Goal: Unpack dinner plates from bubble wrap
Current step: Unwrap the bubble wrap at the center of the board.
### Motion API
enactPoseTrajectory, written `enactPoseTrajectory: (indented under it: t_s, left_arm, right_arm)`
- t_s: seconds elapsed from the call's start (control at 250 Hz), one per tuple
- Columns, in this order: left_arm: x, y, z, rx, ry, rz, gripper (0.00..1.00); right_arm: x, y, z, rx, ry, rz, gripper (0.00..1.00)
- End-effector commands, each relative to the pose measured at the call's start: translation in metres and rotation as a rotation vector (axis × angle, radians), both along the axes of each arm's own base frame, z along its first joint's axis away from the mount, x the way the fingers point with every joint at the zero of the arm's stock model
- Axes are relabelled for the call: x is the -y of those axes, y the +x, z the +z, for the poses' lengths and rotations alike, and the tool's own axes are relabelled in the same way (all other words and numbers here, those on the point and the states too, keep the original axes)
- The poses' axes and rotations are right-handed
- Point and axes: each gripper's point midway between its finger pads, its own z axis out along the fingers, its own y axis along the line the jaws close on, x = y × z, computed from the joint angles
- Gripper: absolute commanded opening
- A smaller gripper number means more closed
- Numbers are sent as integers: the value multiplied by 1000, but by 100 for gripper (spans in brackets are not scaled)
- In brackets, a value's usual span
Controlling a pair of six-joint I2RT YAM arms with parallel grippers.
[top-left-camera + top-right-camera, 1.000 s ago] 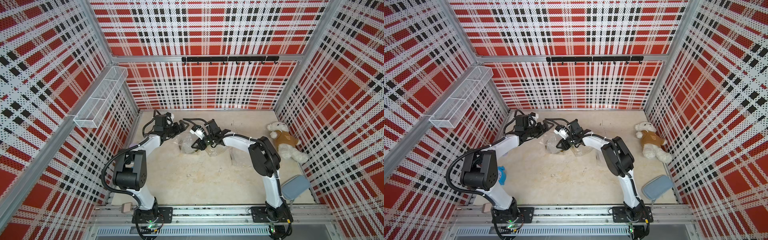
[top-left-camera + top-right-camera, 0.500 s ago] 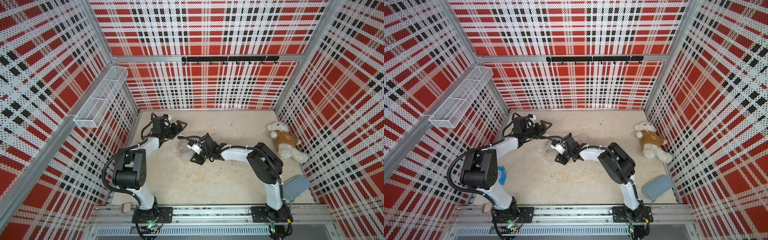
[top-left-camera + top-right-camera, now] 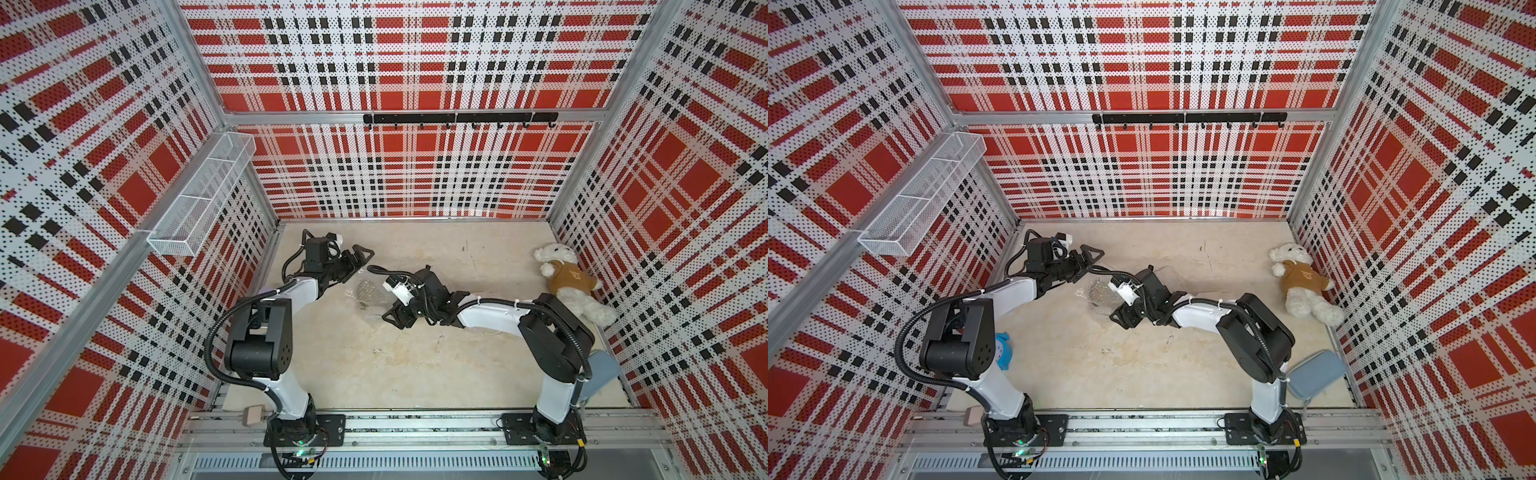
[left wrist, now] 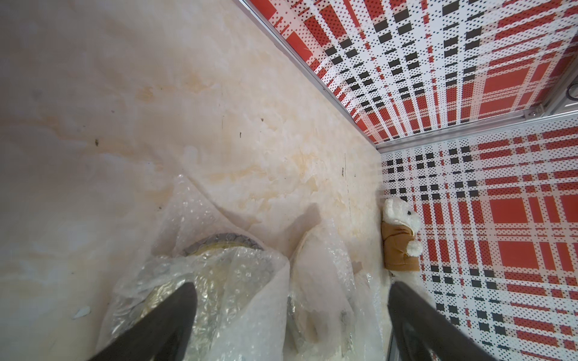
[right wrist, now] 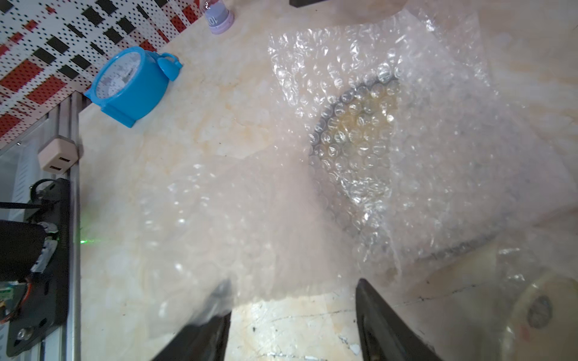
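Since the jaws of left arm (image 3: 299,291) and right arm (image 3: 490,318) stand released, best pinch only the bubble wrap (image 5: 438,93) edge, peeling it off the plate (image 5: 353,125).

A dinner plate (image 5: 353,125) lies flat on the table, covered by bubble wrap (image 5: 438,93). Its yellowish centre and thin dark rim show through the clear, shiny, bubbled sheet. The sheet is crinkled, wider than the plate, and spreads loosely past it onto the table. In the left wrist view a second plate (image 4: 312,259), pale cream, sits just beside the first and is also wrapped. In both top views only the glinting bubble wrap (image 3: 365,286) (image 3: 1098,291) shows, left of the table's middle.
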Motion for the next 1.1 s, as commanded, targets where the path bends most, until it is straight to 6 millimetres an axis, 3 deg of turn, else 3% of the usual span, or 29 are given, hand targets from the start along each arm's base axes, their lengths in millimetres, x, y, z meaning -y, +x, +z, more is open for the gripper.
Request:
enactPoseTrajectory:
  t_s: [0.0,0.304,0.556,0.664,0.852,1.096]
  left_arm:
    - [6,-3,11,27,-21,-19,97]
    - [20,-12,34,66,-46,-66,97]
    - [49,-18,9,25,-36,-127,96]
    - [56,-16,-2,11,-34,-133,96]
    - [58,-9,-18,-15,-54,-129,95]
    - [55,-6,-28,-32,-58,-119,94]
  right_arm:
    - [-6,4,32,58,83,-12,67]
    - [-8,26,77,21,225,-38,64]
    - [-32,34,81,-61,337,-13,49]
    - [-42,32,72,-99,346,-2,43]
    - [-54,6,44,-147,305,25,43]
    - [-48,-28,-3,-214,242,1,43]
